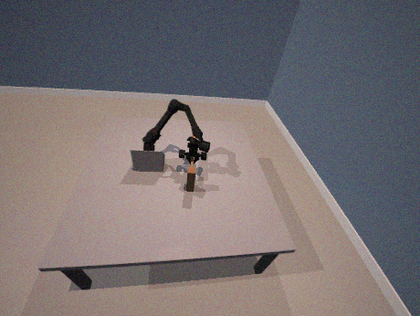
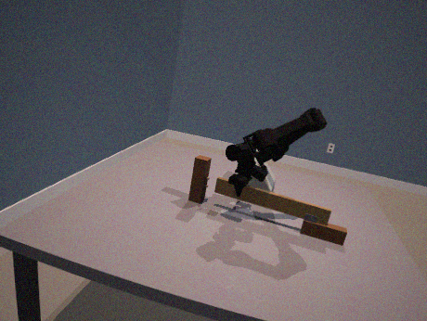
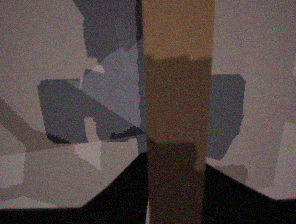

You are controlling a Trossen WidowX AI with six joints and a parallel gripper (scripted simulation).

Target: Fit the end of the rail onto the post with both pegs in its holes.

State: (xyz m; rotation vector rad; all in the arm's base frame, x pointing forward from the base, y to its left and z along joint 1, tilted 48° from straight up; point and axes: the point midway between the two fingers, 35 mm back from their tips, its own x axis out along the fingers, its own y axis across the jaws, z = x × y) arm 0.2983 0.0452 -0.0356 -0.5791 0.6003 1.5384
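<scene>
My gripper [image 1: 192, 160] [image 2: 239, 192] [image 3: 163, 158] is shut on the long wooden rail [image 2: 288, 201] [image 3: 178, 100], closer to its near end. The rail is off the table and looks roughly level in the exterior view. Its far end sits at the low footboard block [image 2: 323, 232]; the bracket's fit is not visible. The short upright post [image 1: 190, 182] [image 2: 200, 180] stands beyond the rail's near end, with a visible gap between them. Small pegs [image 2: 207, 182] stick out of the post toward the rail, near the rail's height. The holes in the rail's end are hidden.
A grey box-like panel [image 1: 148, 161] stands by the arm's base, left of the rail in the top view. The arm reaches over the rail from behind in the exterior view. Shadows of arm and rail fall on the table [image 1: 160, 224] [image 2: 139, 237].
</scene>
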